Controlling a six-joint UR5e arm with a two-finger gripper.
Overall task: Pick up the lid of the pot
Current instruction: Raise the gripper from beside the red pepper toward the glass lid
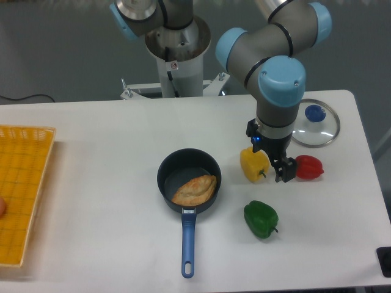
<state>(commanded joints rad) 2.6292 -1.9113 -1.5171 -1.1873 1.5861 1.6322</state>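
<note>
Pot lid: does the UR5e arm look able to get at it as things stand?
Probably yes: the gripper is open, and nothing visible crowds the blue knob on the lid. It would have to move over first, and the arm hides part of the lid's edge.

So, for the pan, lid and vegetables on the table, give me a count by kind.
Pan: 1
Lid: 1
Vegetables: 3 (green one, yellow one, red one)
Total: 5
</note>
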